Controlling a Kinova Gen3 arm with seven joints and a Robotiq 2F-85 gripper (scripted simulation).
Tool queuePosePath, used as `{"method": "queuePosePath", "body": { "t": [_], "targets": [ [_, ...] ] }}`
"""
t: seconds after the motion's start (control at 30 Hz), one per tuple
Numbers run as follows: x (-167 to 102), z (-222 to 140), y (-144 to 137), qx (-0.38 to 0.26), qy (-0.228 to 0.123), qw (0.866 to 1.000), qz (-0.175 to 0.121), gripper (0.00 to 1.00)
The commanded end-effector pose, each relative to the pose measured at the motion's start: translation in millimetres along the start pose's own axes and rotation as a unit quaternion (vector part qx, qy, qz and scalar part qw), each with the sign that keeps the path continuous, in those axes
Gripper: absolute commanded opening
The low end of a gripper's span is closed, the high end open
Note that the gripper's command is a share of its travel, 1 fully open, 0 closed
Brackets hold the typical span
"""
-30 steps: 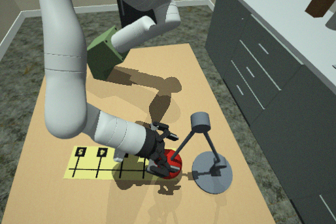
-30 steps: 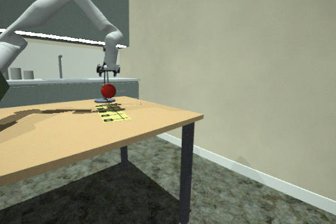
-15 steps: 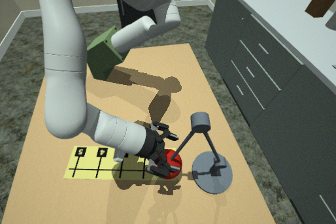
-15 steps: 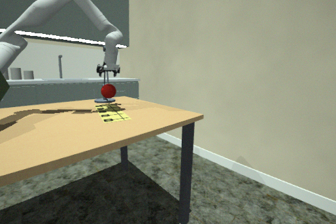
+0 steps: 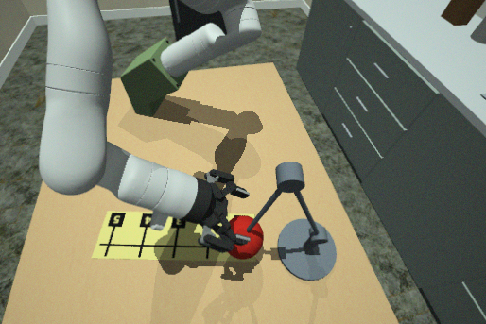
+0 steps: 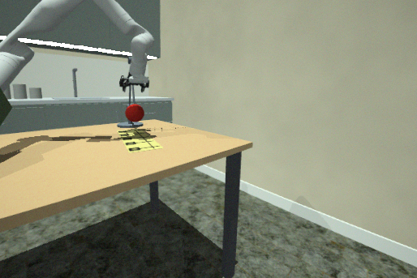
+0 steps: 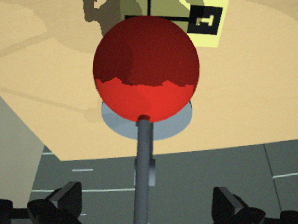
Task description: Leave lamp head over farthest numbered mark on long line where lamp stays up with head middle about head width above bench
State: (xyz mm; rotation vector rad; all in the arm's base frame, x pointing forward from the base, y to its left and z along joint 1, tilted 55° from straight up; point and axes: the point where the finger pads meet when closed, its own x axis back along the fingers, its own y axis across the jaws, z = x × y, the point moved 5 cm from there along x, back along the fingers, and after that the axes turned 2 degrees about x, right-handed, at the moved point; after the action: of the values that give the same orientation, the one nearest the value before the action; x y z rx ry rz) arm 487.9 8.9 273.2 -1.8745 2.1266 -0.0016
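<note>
Your arm is reaching down with its wrist slanting towards the lamp; your gripper [image 5: 226,216] is standing fully open, its fingers [image 5: 234,191] spread wide and gripping nothing.

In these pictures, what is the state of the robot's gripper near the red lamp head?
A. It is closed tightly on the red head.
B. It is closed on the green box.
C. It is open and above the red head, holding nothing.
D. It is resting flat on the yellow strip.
C. The gripper has its fingers spread wide, and in the exterior view it hangs above the red head without touching it.
</note>
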Motion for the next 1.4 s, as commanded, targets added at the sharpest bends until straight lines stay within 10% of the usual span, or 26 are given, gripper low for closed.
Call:
{"method": "queuePosePath", "body": {
  "t": [0.0,0.73,1.37],
  "targets": [
    [17,-1,-3,0.003,0.002,1.0,0.008,1.0],
    [98,-1,-1,0.001,0.001,1.0,0.003,1.0],
    [94,-2,1,0.0,0.001,1.0,0.0,1.0]
  ]
}}
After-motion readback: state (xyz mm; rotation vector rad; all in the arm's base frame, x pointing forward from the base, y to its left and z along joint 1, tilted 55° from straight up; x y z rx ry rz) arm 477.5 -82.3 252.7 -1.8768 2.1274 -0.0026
